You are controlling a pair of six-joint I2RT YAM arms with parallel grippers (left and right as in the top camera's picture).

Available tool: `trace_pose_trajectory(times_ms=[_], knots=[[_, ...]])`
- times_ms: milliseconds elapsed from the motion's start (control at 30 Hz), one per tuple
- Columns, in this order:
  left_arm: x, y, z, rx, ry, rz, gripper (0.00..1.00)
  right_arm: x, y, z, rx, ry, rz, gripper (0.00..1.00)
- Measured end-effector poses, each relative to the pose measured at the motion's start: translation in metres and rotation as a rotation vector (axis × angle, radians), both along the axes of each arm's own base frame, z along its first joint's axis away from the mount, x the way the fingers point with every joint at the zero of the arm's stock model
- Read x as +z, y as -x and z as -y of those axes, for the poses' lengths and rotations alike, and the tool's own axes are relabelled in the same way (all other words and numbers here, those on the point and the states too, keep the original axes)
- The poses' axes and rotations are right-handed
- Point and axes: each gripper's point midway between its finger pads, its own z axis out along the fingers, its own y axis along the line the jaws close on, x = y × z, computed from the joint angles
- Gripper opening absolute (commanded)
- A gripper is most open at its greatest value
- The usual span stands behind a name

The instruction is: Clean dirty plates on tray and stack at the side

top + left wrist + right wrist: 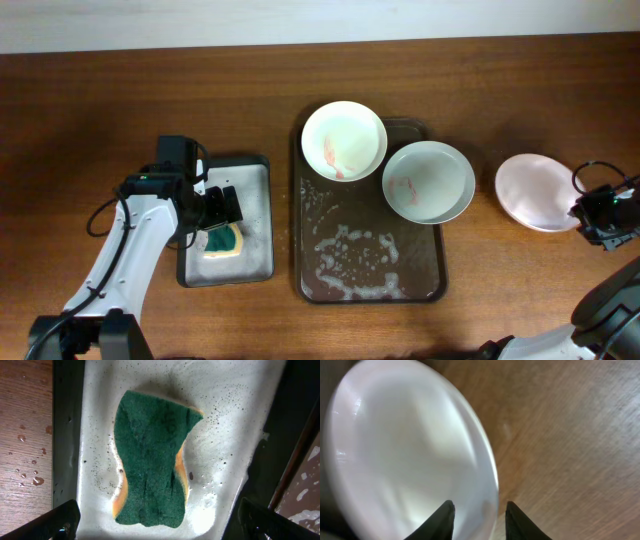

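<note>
The dark brown tray (312, 250) lies mid-table with soapy foam on its floor. A cream plate (344, 140) with a reddish smear sits at its far left corner. A grey-green plate (428, 182) with a small red smear sits beside it. A third white plate (538, 192) is tilted at the right, its right rim up off the table, and fills the left half of the right wrist view (405, 455). My right gripper (597, 212) is open, its fingers (479, 510) straddling that plate's right rim. My left gripper (222, 208) is open wide (160, 527) just above the green-yellow sponge (150, 455).
The sponge (224, 240) lies in a wet grey metal tray (255, 175) left of the brown tray. Water drops lie on the wood beside it (27, 460). Bare wooden table (570, 435) lies right of the white plate.
</note>
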Motion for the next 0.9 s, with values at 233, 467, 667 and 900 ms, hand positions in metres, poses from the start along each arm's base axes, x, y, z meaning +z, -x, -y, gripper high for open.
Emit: trace_pose_trajectory(times_ms=[233, 467, 667, 900], knots=[[0.0, 0.0, 0.0, 0.0, 0.0, 0.001, 0.99, 0.128, -0.037, -0.116, 0.454, 0.078, 0.348, 0.53], [0.0, 0.0, 0.0, 0.0, 0.0, 0.0, 0.99, 0.107, -0.056, -0.198, 0.812, 0.259, 0.196, 0.49], [0.0, 0.0, 0.0, 0.0, 0.0, 0.0, 0.99, 0.023, -0.091, -0.181, 0.822, 0.279, 0.03, 0.42], [0.0, 0.0, 0.0, 0.0, 0.0, 0.0, 0.99, -0.029, -0.083, -0.184, 0.845, 0.192, -0.091, 0.04]])
